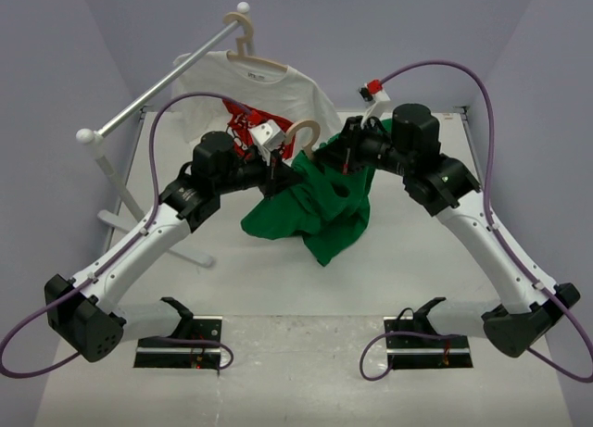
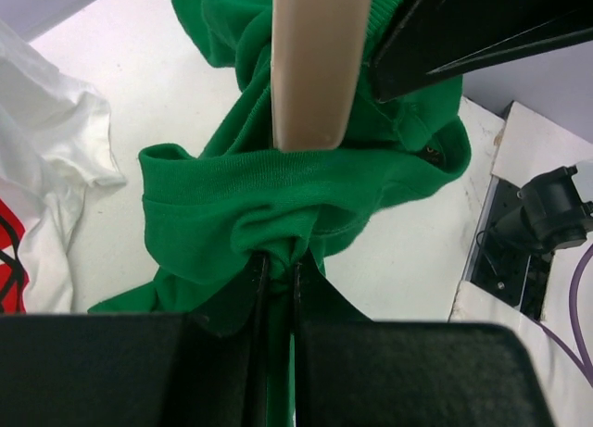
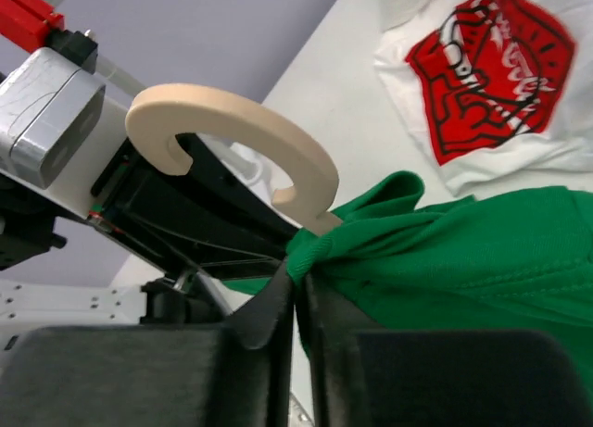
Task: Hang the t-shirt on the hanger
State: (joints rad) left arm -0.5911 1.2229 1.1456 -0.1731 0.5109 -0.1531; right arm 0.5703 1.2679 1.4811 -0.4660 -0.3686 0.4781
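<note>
1. The table (image 1: 417, 260) carries everything. At its 11 o'clock a rail (image 1: 139, 94) holds a white shirt (image 1: 278, 89), away from our work.
2. The t-shirt (image 1: 315, 209) hangs bunched over the table's centre, its upper part lifted between both arms, we judge so the cloth can be drawn down.
3. The hanger (image 3: 232, 103) pokes its hook out at the t-shirt's 11 o'clock; its shoulders are hidden in cloth.
4. The left gripper (image 2: 278, 260), jaws almost together, pinches a green fold at 11 o'clock.
5. The right gripper (image 3: 298, 281), likewise nearly closed, nips cloth beside the hook at 1 o'clock, probably to work the collar around the neck.
</note>
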